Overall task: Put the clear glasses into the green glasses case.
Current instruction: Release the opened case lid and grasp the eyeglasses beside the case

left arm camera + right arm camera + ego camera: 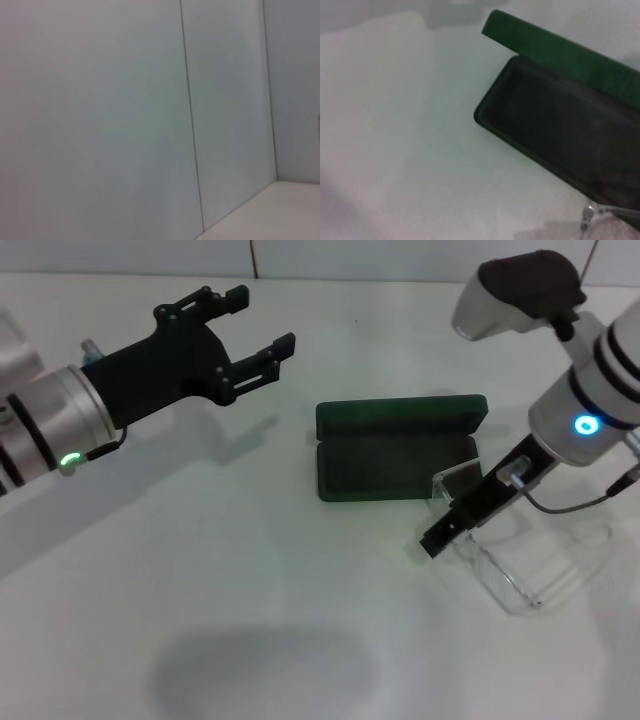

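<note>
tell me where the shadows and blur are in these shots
Head view: soft shadows fall on the table, a large oval one near the front and one under the left end effector; the clear glasses show mostly as faint edge glints. Left wrist view: only a plain wall. Right wrist view: the green glasses case looks soft and blurred.

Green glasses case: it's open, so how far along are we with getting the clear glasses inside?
Done: the green glasses case lies open with its lid up, and its tray looks empty. In hand: the right pincer is down at the clear glasses, which lie on the table beside the case; a firm grip is not confirmed. Left: lifting them into the tray. The left pincer hangs open, away from the case.
</note>
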Action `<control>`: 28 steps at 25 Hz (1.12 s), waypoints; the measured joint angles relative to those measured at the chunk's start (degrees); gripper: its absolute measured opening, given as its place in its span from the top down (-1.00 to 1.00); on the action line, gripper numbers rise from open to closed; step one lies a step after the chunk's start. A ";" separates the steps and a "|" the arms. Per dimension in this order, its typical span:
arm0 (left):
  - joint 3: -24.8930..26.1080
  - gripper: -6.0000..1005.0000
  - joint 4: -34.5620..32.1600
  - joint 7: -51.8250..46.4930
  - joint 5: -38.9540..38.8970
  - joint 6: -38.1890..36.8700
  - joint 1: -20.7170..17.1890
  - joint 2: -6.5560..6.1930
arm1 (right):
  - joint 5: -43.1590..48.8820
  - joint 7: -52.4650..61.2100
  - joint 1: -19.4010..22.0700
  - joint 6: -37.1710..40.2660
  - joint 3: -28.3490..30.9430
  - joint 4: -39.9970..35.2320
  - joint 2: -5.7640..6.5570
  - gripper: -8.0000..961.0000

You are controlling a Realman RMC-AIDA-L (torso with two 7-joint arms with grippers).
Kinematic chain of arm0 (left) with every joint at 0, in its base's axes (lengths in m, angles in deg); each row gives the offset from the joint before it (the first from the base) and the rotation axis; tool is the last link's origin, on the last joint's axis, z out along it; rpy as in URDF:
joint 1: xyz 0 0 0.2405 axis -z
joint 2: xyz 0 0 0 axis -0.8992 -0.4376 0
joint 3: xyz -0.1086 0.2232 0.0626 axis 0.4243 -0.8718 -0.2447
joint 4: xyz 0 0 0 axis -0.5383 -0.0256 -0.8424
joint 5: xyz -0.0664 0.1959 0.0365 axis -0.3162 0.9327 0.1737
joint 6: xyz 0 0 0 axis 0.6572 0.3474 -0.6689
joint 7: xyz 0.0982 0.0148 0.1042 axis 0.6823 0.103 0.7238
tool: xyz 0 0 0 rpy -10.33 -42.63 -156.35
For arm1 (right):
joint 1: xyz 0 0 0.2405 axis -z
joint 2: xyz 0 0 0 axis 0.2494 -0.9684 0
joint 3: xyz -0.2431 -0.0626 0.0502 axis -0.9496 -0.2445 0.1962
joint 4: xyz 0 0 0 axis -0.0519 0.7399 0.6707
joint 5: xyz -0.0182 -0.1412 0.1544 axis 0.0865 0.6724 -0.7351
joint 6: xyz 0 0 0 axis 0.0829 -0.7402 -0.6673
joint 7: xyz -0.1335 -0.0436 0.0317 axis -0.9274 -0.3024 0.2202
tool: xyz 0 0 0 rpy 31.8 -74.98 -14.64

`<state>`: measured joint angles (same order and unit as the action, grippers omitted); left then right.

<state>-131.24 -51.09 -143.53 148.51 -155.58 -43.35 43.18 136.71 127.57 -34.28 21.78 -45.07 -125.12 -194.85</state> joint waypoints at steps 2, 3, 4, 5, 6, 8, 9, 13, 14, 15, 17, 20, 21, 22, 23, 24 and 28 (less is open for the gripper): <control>0.74 -0.51 0.38 -0.14 1.38 0.05 0.84 0.25 | -0.06 0.00 -0.86 -0.38 -0.36 1.22 -0.01 -0.75; 0.89 -0.51 0.66 -0.17 1.80 0.06 1.24 0.29 | -0.12 0.01 -1.13 -0.47 -0.37 1.63 -0.02 -0.75; 0.95 -0.51 1.07 -0.15 2.07 0.07 1.59 0.30 | -0.26 0.01 -1.25 -0.48 -0.38 1.93 -0.02 -0.75; 0.96 -0.51 1.26 -0.10 2.11 0.08 1.74 0.31 | -0.52 0.01 -1.33 -0.46 -0.40 2.14 -0.02 -0.75; 0.99 -0.51 1.53 -0.01 2.14 0.08 1.90 0.31 | -0.81 0.02 -1.34 -0.31 -0.42 2.30 -0.02 -0.75; 1.03 -0.51 1.58 0.08 2.15 0.09 1.95 0.33 | -1.42 0.05 -1.28 0.55 -0.48 2.35 -0.02 -0.72; 1.04 -0.51 1.59 0.08 2.15 0.10 1.95 0.33 | -1.51 0.07 -1.21 0.95 -0.49 2.35 -0.02 -0.71; 1.05 -0.51 1.56 0.10 2.19 0.10 2.01 0.35 | -1.34 0.09 -0.77 1.99 -0.52 2.33 -0.02 -0.65; 1.05 -0.51 1.55 0.11 2.20 0.10 2.04 0.34 | -1.25 0.09 -0.73 2.07 -0.56 2.35 -0.02 -0.64; 1.05 -0.51 1.55 0.11 2.21 0.09 2.06 0.35 | -1.19 0.09 -0.69 2.12 -0.68 2.37 -0.02 -0.63; 1.05 -0.51 1.56 0.11 2.22 0.09 2.07 0.35 | -1.14 0.09 -0.63 2.14 -0.98 2.34 -0.02 -0.60; 1.05 -0.51 1.60 0.11 2.24 0.07 1.99 0.35 | -1.12 0.09 -0.62 2.17 -1.16 1.99 0.00 -0.56; 1.05 -0.51 1.60 0.12 2.24 0.07 1.97 0.34 | -1.12 0.09 -0.62 2.17 -1.16 1.99 0.00 -0.55; 1.05 -0.51 1.61 0.14 2.24 0.06 1.95 0.35 | -1.11 0.09 -0.62 2.18 -1.16 1.92 0.05 -0.53; 1.05 -0.51 1.62 0.16 2.20 0.06 1.90 0.34 | -1.10 0.07 -0.62 2.19 -1.16 1.90 0.10 -0.52; 1.05 -0.51 1.63 0.18 2.13 0.05 1.87 0.35 | -1.09 0.04 -0.62 2.19 -1.16 1.88 0.12 -0.51; 1.05 -0.51 1.65 0.21 2.07 0.02 1.97 0.35 | -1.07 -0.08 -0.64 2.26 -1.16 1.85 0.25 -0.46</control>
<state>-130.19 -49.44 -143.33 150.58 -155.56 -41.38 43.52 135.64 127.49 -34.91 24.03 -46.23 -123.27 -194.60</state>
